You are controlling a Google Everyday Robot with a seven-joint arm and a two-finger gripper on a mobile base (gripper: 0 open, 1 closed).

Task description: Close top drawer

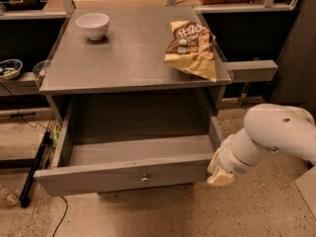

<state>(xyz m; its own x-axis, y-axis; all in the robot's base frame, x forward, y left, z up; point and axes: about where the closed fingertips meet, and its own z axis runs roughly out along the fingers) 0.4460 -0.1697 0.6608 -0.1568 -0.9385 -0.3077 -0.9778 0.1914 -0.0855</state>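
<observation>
1. Top drawer is pulled well out from under the grey table, front panel facing the camera.
2. Silver knob sits at the centre of the panel.
3. Gripper is at the panel's right end, probably touching it; it is open and opening further.
4. On the tabletop: white bowl back left, chip bag at the right edge.
</observation>
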